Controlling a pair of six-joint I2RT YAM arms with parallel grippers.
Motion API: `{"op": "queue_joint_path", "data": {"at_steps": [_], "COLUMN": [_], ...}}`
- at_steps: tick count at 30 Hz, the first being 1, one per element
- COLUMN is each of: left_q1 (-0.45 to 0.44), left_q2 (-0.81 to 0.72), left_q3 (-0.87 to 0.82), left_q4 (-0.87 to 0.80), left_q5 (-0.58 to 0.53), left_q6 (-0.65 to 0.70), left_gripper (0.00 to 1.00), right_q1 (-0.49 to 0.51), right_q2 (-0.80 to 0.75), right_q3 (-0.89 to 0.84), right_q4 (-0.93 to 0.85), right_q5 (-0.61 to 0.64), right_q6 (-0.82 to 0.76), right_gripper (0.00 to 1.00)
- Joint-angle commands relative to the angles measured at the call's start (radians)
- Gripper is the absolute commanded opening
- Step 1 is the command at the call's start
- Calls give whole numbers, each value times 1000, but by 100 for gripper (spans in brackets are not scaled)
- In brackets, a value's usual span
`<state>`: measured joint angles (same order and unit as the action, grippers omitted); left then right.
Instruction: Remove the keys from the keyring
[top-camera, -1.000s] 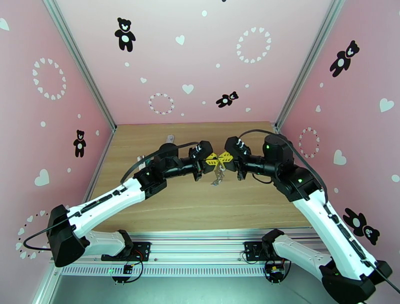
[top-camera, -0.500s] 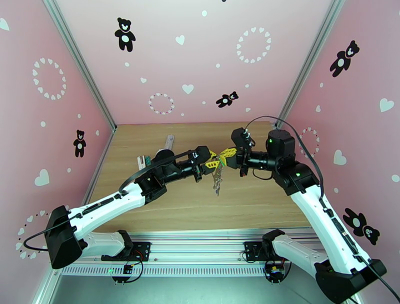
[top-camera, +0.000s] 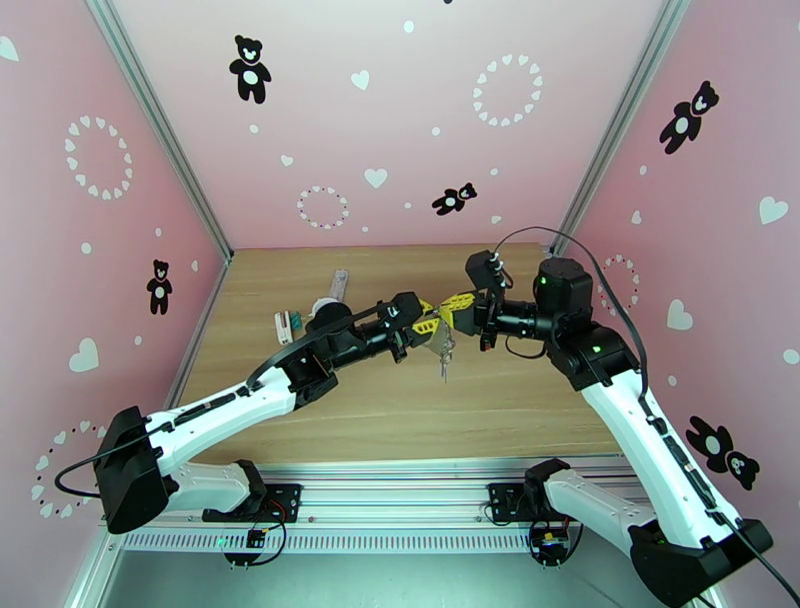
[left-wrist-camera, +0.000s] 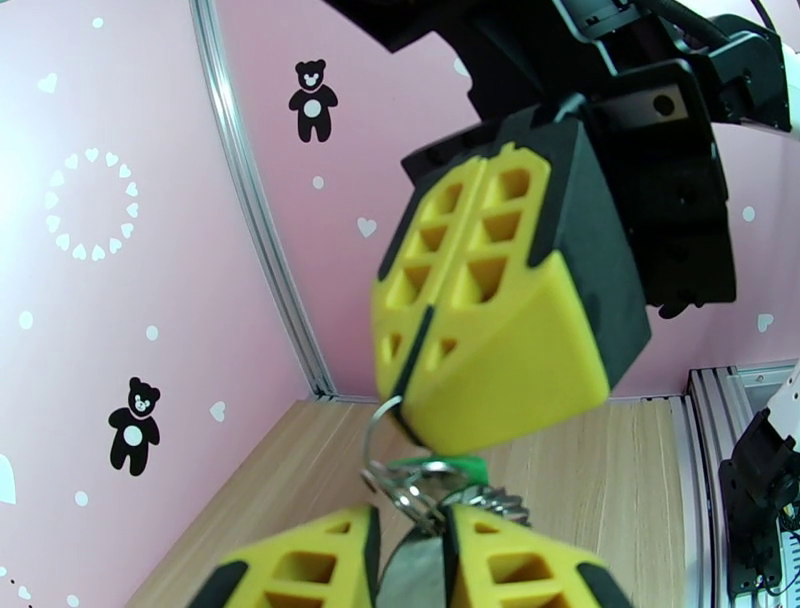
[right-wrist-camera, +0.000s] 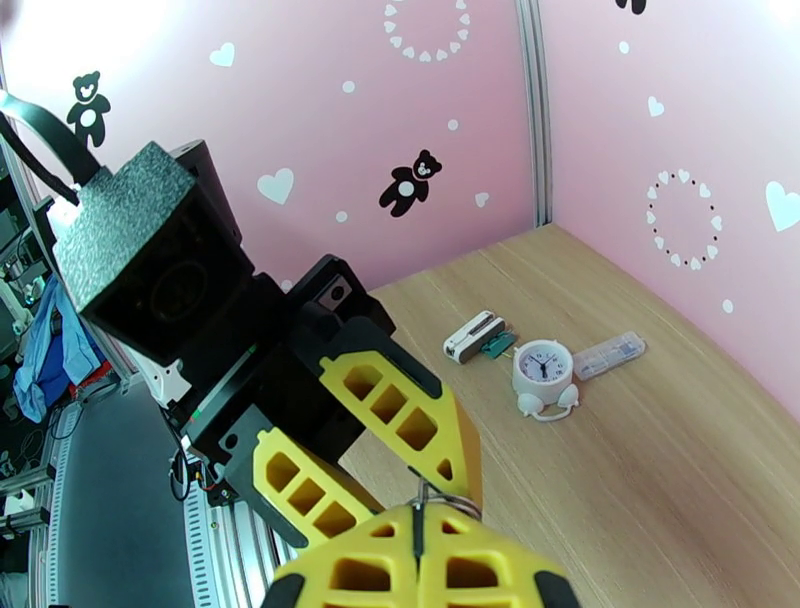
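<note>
Both grippers meet above the middle of the table. My right gripper (top-camera: 457, 306) is shut on the thin wire loop of the keyring (left-wrist-camera: 371, 438), pinching it at the top. Just below it, my left gripper (top-camera: 427, 323) is closed on a grey metal blade, apparently one of the keys (left-wrist-camera: 414, 575). A bright green key head (left-wrist-camera: 452, 464) and several silvery links (left-wrist-camera: 497, 501) bunch between the two grippers. In the top view the rest of the bunch (top-camera: 443, 358) dangles below them, clear of the table. The right wrist view has the left fingers (right-wrist-camera: 400, 420) right above my shut right gripper (right-wrist-camera: 418, 562).
At the back left of the wooden table (top-camera: 500, 410) lie a round white dial-faced clock (right-wrist-camera: 541, 370), a small white-and-green block (right-wrist-camera: 479, 337) and a clear stick (right-wrist-camera: 611, 350). Pink walls close in three sides. The table's near half is bare wood.
The right wrist has lifted and swung back, and the left arm has moved only slightly. The meeting point and hanging bunch shifted slightly right. Both grips look unchanged.
</note>
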<state>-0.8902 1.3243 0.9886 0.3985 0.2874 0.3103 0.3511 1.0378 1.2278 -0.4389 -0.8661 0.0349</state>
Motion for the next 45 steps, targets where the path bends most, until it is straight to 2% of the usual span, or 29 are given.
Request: {"op": "queue_joint_path", "data": {"at_steps": [1,8,15,24,30,35,38,43,45], "left_q1": [-5,-6,-6,4,27,32,31,31,32], "left_q2": [9,6,4,-10,-17,-7,-12,-36,-39], "left_q3": [-14,-13,9,64,98,131,114,42,36], "left_q4": [37,38,9,-69,-103,-154,-144,-94,-102], "left_q5": [-31,-40,-24,-4,23,56,69,65,58], "left_q6": [-3,0,6,-2,-50,-69,-66,-28,-9], "left_gripper": [22,12,8,6,4,6,15,25,25], "right_q1": [-4,-4,-3,54,110,121,110,50,32], "right_q2": [-8,-6,-5,-22,-32,-32,-33,-24,-18], "right_q3": [10,4,8,9,10,16,21,45,56], "right_q4": [49,43,12,-103,-182,-164,-116,-66,-64], "right_q5": [-5,2,15,64,179,200,198,90,55], "right_q6": [16,10,-25,-193,-303,-303,-257,-173,-149], "right_gripper": [0,0,0,0,0,0,0,0,0]}}
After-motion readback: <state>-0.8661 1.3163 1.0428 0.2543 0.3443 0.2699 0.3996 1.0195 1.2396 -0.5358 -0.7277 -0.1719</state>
